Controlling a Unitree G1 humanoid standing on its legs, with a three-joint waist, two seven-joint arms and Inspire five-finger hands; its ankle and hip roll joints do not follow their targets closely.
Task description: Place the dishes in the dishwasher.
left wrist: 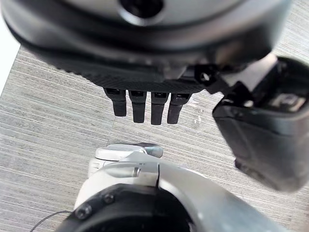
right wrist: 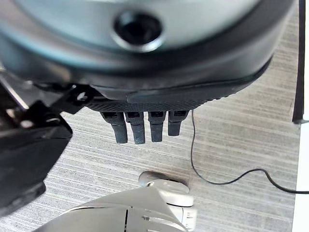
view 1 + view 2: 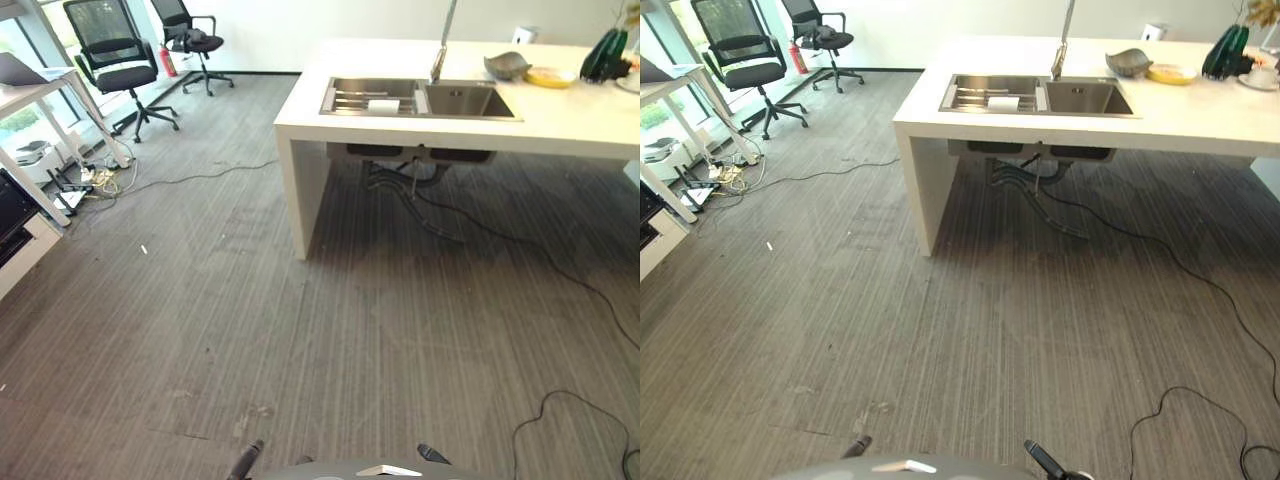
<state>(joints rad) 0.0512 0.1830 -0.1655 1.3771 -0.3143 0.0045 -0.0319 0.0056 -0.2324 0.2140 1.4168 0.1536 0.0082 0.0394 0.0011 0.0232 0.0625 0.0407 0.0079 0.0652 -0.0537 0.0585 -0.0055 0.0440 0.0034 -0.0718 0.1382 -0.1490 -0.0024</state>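
Observation:
A grey bowl (image 3: 507, 66) and a yellow plate (image 3: 550, 76) sit on the far right of a white counter (image 3: 560, 120), well ahead of me. A dark green object (image 3: 605, 55) stands beside them. A steel double sink (image 3: 420, 98) is set in the counter; a small white item (image 3: 383, 105) lies in its left basin and a tall faucet (image 3: 443, 40) rises behind it. My left hand (image 1: 145, 108) hangs over the grey carpet with straight fingers and holds nothing. My right hand (image 2: 145, 126) hangs the same way, empty, far from the dishes.
Two black office chairs (image 3: 120, 65) (image 3: 190, 40) stand at the far left, with a red fire extinguisher (image 3: 167, 60) between them. A white desk (image 3: 30, 90) with loose cords (image 3: 105, 180) at its foot lines the left side. Wide grey carpet (image 3: 250, 330) lies before the counter.

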